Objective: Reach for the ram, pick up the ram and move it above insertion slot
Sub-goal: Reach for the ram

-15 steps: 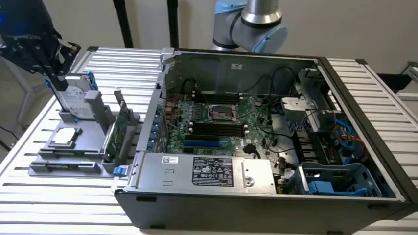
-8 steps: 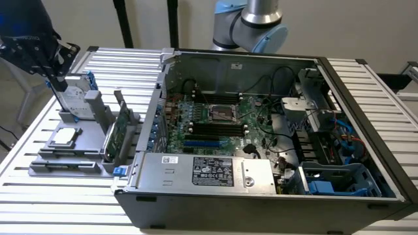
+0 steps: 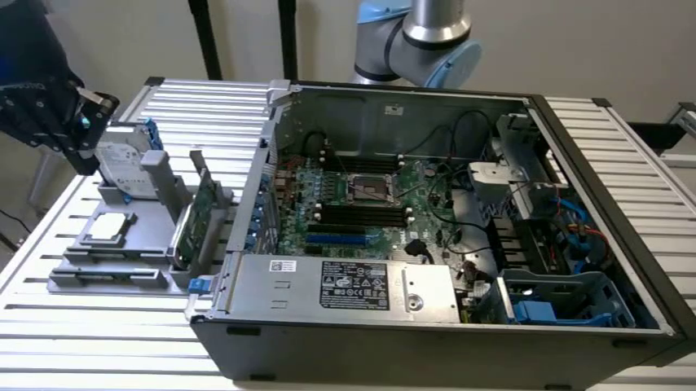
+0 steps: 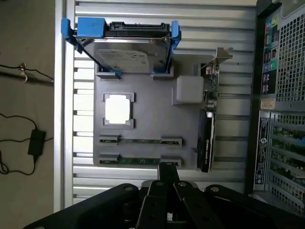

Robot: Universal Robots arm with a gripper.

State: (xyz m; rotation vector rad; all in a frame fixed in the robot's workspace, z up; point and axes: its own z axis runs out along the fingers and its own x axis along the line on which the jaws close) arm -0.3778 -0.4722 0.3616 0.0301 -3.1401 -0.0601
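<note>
Black pincer, jaws closed and empty, hovers near the ram; hard-drive label unreadable.

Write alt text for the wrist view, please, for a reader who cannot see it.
The shut gripper hovers at the edge of a grey tray, nearest a ram stick. The tray also holds a hard drive, a processor and a card.

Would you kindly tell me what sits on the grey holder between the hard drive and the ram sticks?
In the wrist view, a square silver processor sits in its recess between the hard drive and the ram sticks.
</note>
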